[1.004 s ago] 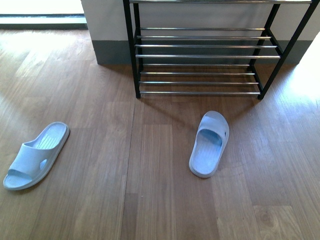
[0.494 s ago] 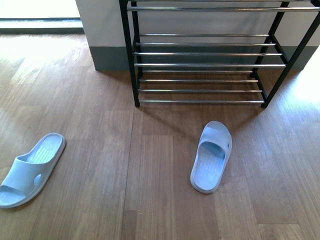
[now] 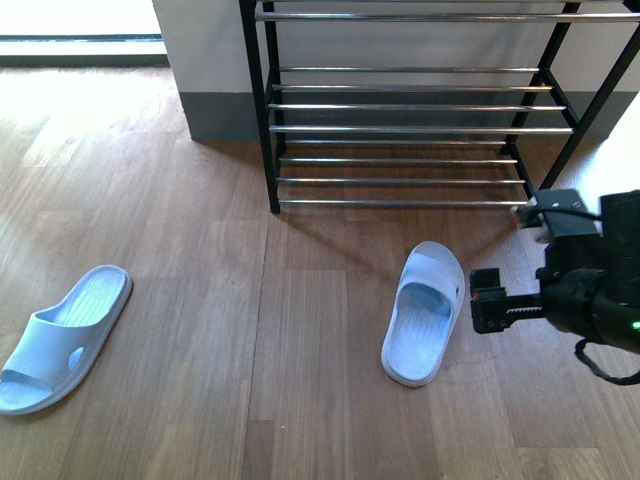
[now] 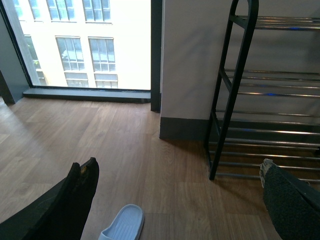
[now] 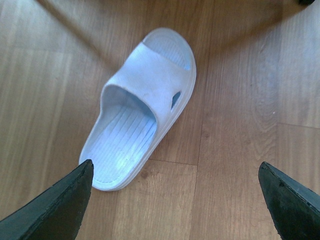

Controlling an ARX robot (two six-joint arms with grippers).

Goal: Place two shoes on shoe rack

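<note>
The jaws of the right gripper [image 5: 175, 167] gape wide and empty beside one pale blue slide [image 3: 425, 315] just short of the shoe rack [image 3: 400, 129] on the floor; those of the left gripper [image 4: 176, 167] gape empty too, the other slide [image 3: 60, 335] well apart.
</note>
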